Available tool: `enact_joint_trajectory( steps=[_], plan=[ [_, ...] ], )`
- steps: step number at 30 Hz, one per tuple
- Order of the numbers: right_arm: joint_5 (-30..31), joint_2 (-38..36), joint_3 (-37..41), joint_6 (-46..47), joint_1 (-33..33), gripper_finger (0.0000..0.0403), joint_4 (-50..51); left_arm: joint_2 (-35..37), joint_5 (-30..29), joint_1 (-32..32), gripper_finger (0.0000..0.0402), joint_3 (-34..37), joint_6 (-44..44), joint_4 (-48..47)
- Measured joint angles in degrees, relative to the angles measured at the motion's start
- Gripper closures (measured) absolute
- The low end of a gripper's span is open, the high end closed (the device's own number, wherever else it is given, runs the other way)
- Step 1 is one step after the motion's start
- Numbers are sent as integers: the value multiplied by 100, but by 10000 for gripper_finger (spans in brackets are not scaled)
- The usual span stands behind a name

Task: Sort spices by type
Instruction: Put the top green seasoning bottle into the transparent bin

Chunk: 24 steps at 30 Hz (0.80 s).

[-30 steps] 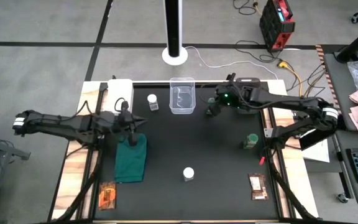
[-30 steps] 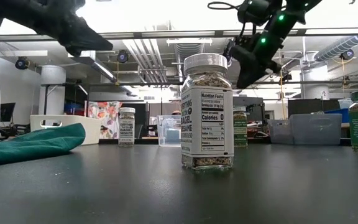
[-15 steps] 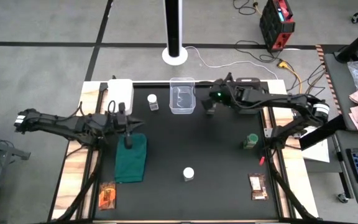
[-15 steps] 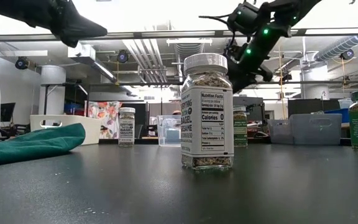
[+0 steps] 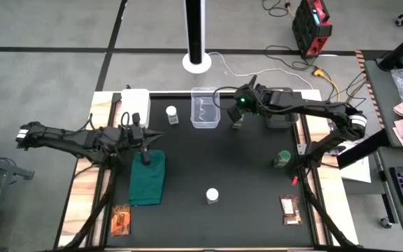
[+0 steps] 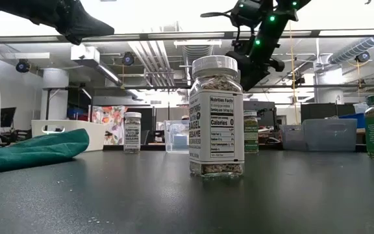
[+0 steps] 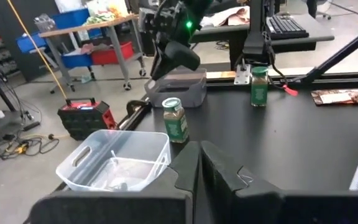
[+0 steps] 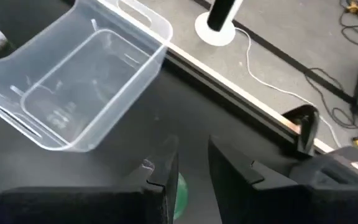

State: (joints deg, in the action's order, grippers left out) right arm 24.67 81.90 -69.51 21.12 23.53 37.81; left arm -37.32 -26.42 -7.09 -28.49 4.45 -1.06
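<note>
Near the table's far edge, my right gripper [image 5: 237, 114] [image 8: 194, 180] hovers open above a green-lidded jar [image 5: 235, 126], whose lid [image 8: 180, 190] shows between the fingers. In the low view that jar [image 6: 250, 133] stands on the table, well below the gripper [image 6: 252, 58]. The second green-lidded jar [image 5: 283, 159] stands at the right. One white-lidded jar [image 5: 171, 114] stands left of the clear box, the other [image 5: 212, 195] [image 6: 216, 117] toward the near edge. Two orange-brown packets [image 5: 121, 220] [image 5: 290, 209] lie flat at the near corners. My left gripper [image 5: 145, 152] [image 7: 197, 171] is shut, raised over the dark green cloth's far end.
A clear plastic box [image 5: 205, 108] [image 8: 79, 93] stands just left of my right gripper. The dark green cloth [image 5: 147, 178] lies at the left. A white block [image 5: 135, 101] sits at the far left corner. The middle of the black mat [image 5: 215, 154] is bare.
My right gripper has risen and drifted toward the table's left, closer to the clear box, while the green-lidded jar under it stayed standing. My left gripper has lifted a little above the cloth.
</note>
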Motion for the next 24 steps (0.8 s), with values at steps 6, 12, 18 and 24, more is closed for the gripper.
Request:
enact_joint_trajectory(
  steps=[6, 12, 18, 24],
  plan=[
    [-310, 373, -316, 435, 143, 295, 443, -41, -13, 0, 400, 2, -27, 99],
    [-1108, 575, -630, 523, 295, 221, 695, -162, -13, 0, 400, 2, -68, 108],
    [-1264, 703, -641, 664, 330, 134, 1261, -261, -13, 0, 400, 2, -85, 181],
    [-1259, 823, -590, 835, 326, 67, 1254, -372, -15, 0, 400, 4, -197, 212]
  ],
)
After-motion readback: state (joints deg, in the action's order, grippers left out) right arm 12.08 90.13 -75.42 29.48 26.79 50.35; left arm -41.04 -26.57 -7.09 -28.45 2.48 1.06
